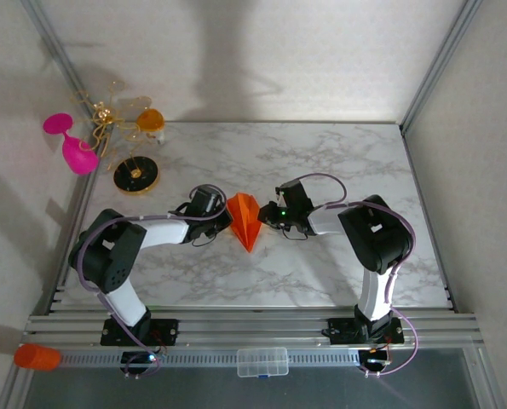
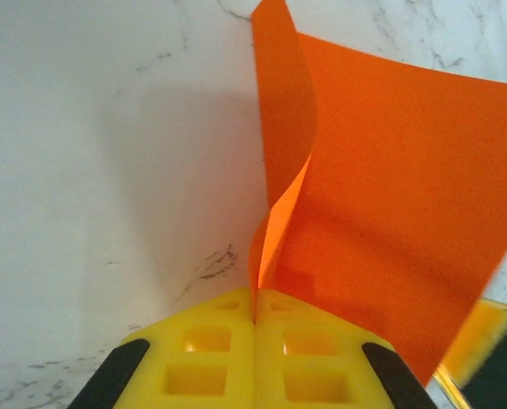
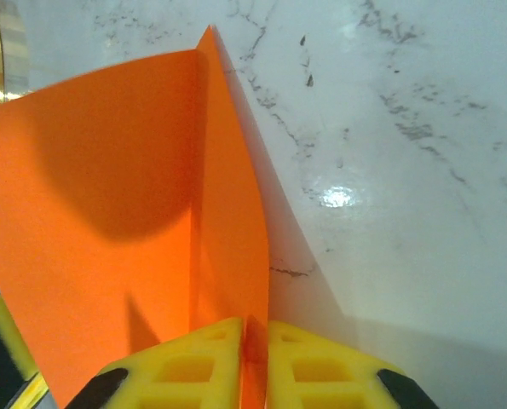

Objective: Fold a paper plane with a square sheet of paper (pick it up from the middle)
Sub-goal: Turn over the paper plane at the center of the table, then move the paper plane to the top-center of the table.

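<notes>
The paper plane (image 1: pixel 244 220) sits at the middle of the marble table (image 1: pixel 338 162), a narrow orange dart with its nose toward 6 o'clock and its wide tail toward 12; the left gripper (image 1: pixel 227 220) meets it from 9 o'clock and the right gripper (image 1: pixel 265 216) from 3 o'clock.

In the left wrist view the left gripper (image 2: pixel 255 308) has its yellow fingers (image 2: pixel 202 349) pressed together on the paper's lower fold, with no gap between them; the paper plane (image 2: pixel 389 196) rises from the grip toward 1 o'clock, one flap curling up toward 12.

In the right wrist view the right gripper (image 3: pixel 253 331) has a thin strip of orange between its fingers (image 3: pixel 321 366), which stand a sliver apart; whether they pinch the paper plane (image 3: pixel 108 196) I cannot tell; the wing spreads toward 10 o'clock.

At the table's 10 o'clock corner stand a pink goblet (image 1: pixel 74 146), a small orange cup (image 1: pixel 151 119) and a black round base (image 1: pixel 136 175).
</notes>
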Robot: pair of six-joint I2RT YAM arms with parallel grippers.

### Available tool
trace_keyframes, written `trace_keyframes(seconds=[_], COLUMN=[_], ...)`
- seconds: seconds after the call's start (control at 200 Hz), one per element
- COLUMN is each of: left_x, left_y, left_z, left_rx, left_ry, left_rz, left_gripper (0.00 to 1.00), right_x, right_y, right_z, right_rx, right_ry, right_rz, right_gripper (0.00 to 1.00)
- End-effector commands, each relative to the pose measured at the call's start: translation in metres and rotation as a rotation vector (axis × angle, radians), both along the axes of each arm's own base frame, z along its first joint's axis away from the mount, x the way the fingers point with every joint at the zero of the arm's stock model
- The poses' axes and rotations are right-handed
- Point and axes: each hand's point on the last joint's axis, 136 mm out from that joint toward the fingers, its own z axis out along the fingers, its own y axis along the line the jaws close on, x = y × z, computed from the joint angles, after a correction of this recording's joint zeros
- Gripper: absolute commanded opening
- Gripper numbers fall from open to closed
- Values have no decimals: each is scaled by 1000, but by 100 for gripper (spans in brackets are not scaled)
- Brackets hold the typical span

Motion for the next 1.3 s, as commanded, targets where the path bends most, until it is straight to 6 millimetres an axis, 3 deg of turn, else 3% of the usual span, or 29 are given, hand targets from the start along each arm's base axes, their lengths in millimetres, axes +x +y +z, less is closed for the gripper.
trace_keyframes(seconds=[0.0, 0.441, 0.656, 0.761, 1.066, 1.297], left_x=[6, 9, 8, 9, 10, 10], left_y=[-2, -1, -3, -3, -7, -7], left_z=[1, -3, -4, -3, -3, -5], left_rx=[14, 36, 31, 31, 43, 55], left_ry=[2, 14, 21, 18, 25, 29], left_rz=[-30, -57, -66, -68, -106, -123], left_gripper=[0, 0, 0, 0, 0, 0], right_x=[5, 6, 18, 18, 3, 0], right_y=[-1, 8, -12, -9, 29, 26], right_z=[1, -3, 25, 36, 20, -10], right_rx=[-9, -3, -64, -46, -1, -86], right_ry=[-9, -4, -117, -148, -93, -11], right_rz=[26, 91, -13, -2, 151, 139], right_gripper=[17, 18, 14, 15, 15, 14])
